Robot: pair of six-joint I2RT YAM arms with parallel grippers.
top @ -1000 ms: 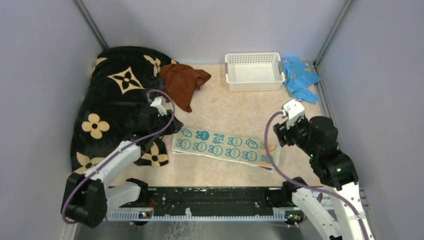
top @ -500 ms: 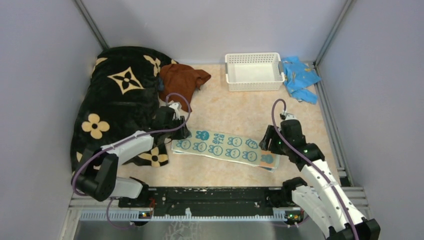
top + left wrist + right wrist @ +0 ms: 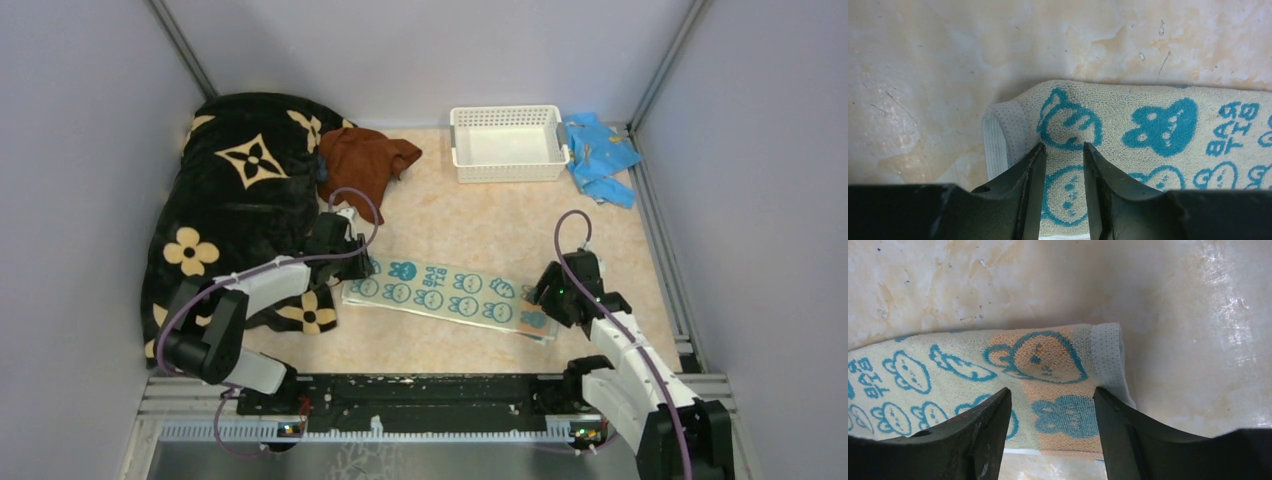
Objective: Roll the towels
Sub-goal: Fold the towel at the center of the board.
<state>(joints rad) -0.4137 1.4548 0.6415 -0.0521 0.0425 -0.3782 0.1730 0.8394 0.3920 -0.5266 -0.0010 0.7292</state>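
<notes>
The teal-and-white patterned towel point(image 3: 450, 292) lies flat and lengthwise across the middle of the table. My left gripper point(image 3: 362, 266) is down at its left end. In the left wrist view its jaws point(image 3: 1063, 150) stand a narrow gap apart over the towel point(image 3: 1148, 120), just inside the hem, with flat cloth showing between them. My right gripper point(image 3: 541, 300) is low over the right end. It is open wide point(image 3: 1050, 396) above the orange strip of the towel point(image 3: 948, 370). The rust-brown towel point(image 3: 365, 163) lies crumpled at the back, against the blanket.
A big black blanket with tan flowers point(image 3: 235, 200) fills the left side, right behind my left arm. A white basket point(image 3: 507, 143) stands at the back, with a bright light-blue cloth point(image 3: 600, 153) to its right. Grey walls close in both sides.
My left gripper came down onto the towel's left end and narrowed its jaws. My right gripper came down from a raised pose onto the towel's right end.
</notes>
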